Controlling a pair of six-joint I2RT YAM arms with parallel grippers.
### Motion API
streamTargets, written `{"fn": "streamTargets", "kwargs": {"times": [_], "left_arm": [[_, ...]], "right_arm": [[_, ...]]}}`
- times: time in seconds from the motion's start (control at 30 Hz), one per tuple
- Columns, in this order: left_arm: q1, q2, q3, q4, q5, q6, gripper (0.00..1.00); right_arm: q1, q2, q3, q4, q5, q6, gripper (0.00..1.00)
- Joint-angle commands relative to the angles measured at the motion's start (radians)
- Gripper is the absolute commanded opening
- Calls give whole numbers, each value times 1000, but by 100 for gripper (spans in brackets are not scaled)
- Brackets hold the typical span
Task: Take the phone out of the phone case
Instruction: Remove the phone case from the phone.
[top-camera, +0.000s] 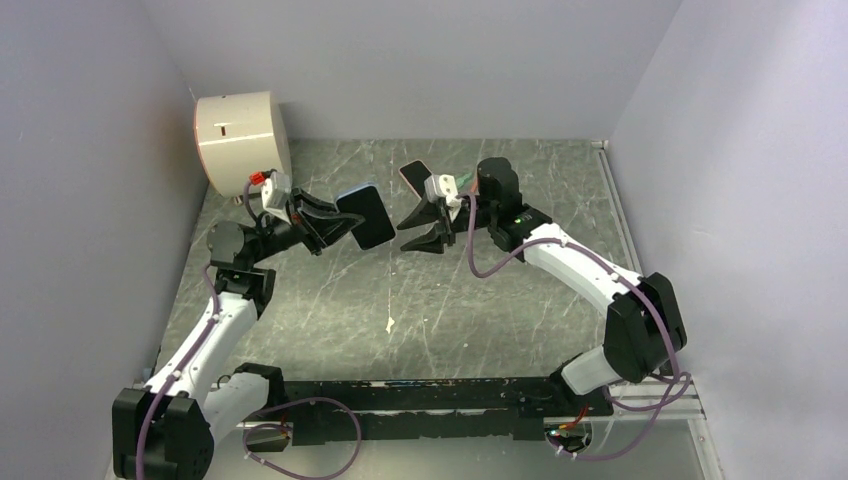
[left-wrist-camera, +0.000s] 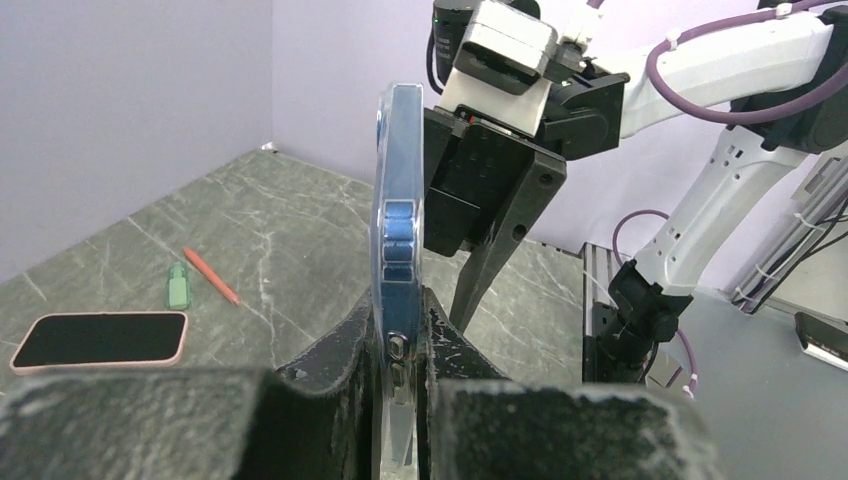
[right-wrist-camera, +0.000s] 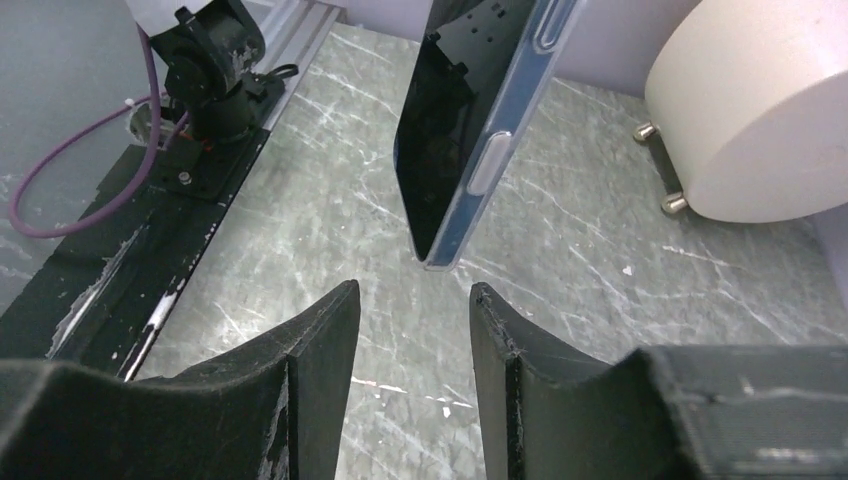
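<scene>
While left gripper pinches the phone (apparently cased), right gripper gapes nearby.

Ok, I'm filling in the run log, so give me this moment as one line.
left gripper: shut on cased phone, held aloft on edge | right gripper: open, facing it, no contact | extraction: not started

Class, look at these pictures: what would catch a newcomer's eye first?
The phone in its clear blue case, held off the table by the left tool at centre. The open right tool faces it, close but apart. A big white drum sits in the far left corner.
</scene>
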Motion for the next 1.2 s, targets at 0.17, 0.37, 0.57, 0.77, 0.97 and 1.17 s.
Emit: {"fn": "streamTargets", "kwargs": {"times": [0.17, 0.37, 0.57, 0.77, 0.97, 1.17], "left_arm": [[3, -6, -10, 175, 1, -79, 3], [3, 0, -14, 196, -6, -101, 2], [1, 33, -16, 250, 5, -139, 3], [1, 42, -4, 223, -5, -168, 3], [2, 80, 22, 221, -28, -251, 3], [2, 134, 56, 253, -17, -365, 3]], "right_arm": [[16, 19, 61, 136, -80, 95, 44], [22, 35, 79, 137, -94, 114, 40], [24, 47, 95, 122, -104, 112, 32], [24, 65, 144, -29, -105, -19, 5], [26, 64, 204, -291, -97, -310, 0], [44, 103, 328, -567, -30, -641, 0]]}}
